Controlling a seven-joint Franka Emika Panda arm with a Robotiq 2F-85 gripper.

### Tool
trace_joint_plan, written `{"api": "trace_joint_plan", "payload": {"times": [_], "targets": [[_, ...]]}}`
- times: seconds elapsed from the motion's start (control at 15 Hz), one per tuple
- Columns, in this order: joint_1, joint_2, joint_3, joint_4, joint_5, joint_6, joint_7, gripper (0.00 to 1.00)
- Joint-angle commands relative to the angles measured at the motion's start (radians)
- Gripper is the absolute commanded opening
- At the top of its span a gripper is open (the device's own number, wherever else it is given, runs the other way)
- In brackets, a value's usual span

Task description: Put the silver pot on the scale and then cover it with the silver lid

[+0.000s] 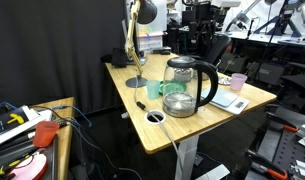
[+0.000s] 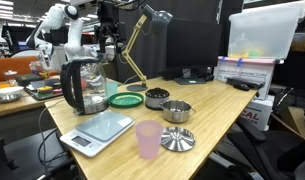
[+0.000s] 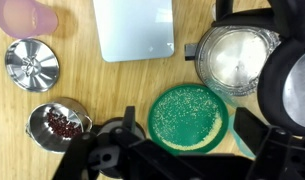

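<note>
My gripper (image 3: pixel 182 165) hangs wide open, holding nothing; the small squat silver metal pot (image 3: pixel 59 125) lies below, outside my fingers.

Small silver pot (image 3: pixel 59 125) upright, silver lid (image 3: pixel 32 63) flat beside it, pale scale (image 3: pixel 135 28) nearby
</note>
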Motion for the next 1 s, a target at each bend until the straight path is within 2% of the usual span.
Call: {"api": "trace_joint_plan", "payload": {"times": [0.0,0.13,0.47,0.67,0.93], "targets": [[-0.005,0.000,0.005,0.002,0.000,-0.003,0.000,1.00],[-0.005,0.000,0.005,0.002,0.000,-0.003,0.000,1.00],[-0.020,0.081,-0.014,0.034,-0.085,0.086,0.101,1.00],[-0.019,0.165,-0.022,0.090,-0.074,0.115,0.124,1.00],[-0.005,0.282,-0.044,0.191,-0.133,0.133,0.203,1.00]]}}
